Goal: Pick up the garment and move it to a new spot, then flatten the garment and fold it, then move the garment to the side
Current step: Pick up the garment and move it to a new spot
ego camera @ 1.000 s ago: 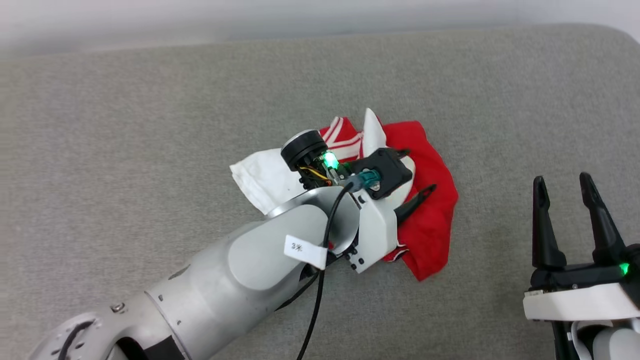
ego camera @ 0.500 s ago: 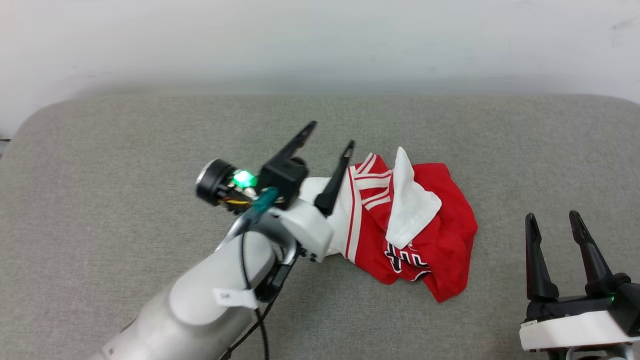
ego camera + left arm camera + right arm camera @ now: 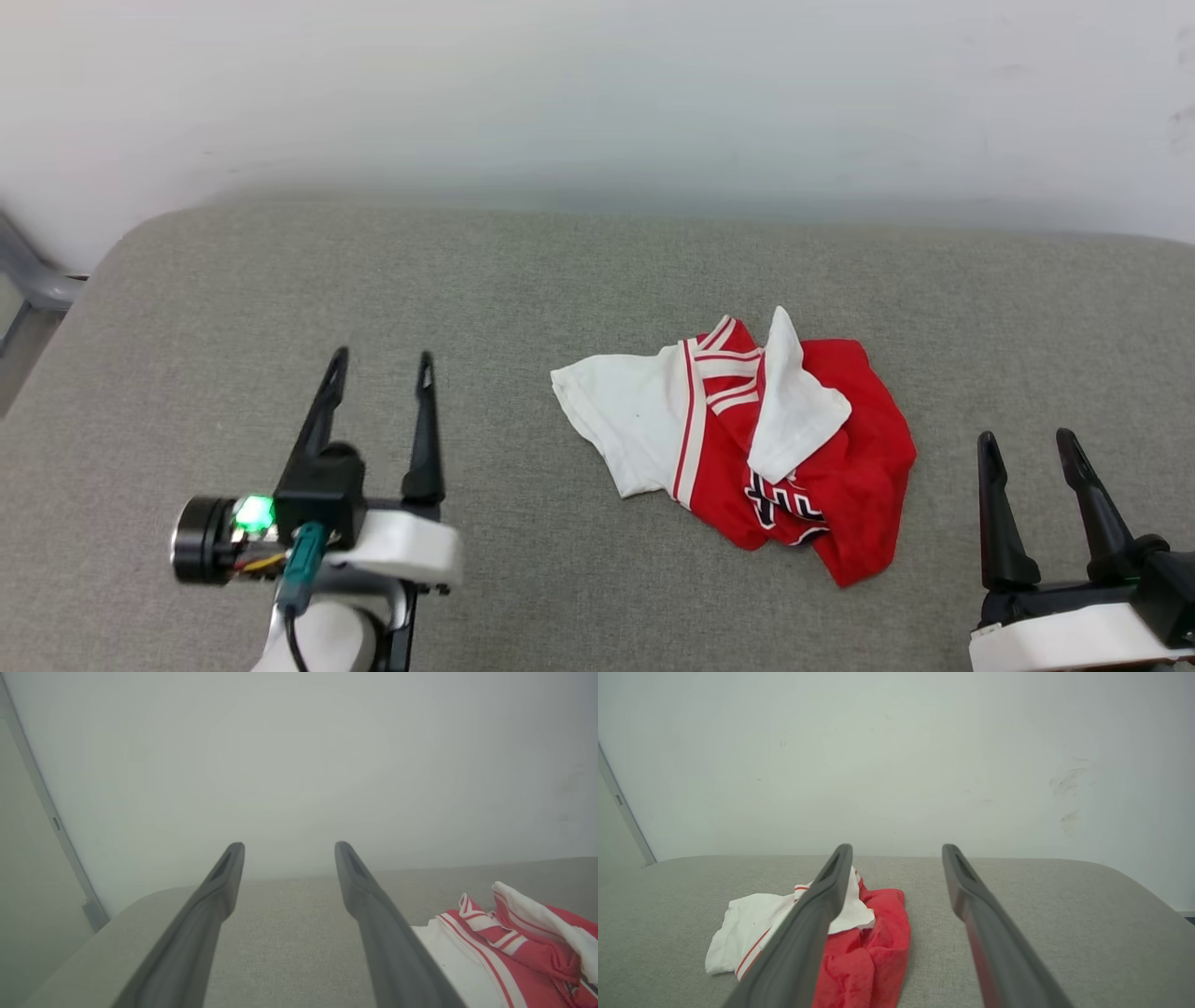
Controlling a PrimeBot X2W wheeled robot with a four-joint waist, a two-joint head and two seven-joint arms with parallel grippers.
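Note:
The garment point(image 3: 738, 443) lies crumpled on the grey padded surface point(image 3: 560, 280), right of centre: red cloth, a white sleeve spread to its left, another white part folded over the top, black lettering partly showing. My left gripper point(image 3: 380, 357) stands open at the lower left, well clear of the garment, nothing between its fingers. My right gripper point(image 3: 1025, 437) stands open at the lower right, just right of the cloth. The left wrist view has the garment point(image 3: 504, 947) at its right edge beside the open left gripper point(image 3: 288, 845). In the right wrist view the garment point(image 3: 873, 942) lies partly behind the right gripper's point(image 3: 896, 848) left finger.
A pale wall point(image 3: 597, 93) rises behind the surface's rounded far edge. A grey frame point(image 3: 28, 280) stands past the left corner. Bare grey padding point(image 3: 233, 308) stretches around the garment on all sides.
My left arm has let go of the garment and drawn back from over it to the lower left, fingers open. The head camera has tilted up, showing more wall. The garment lies spread as before.

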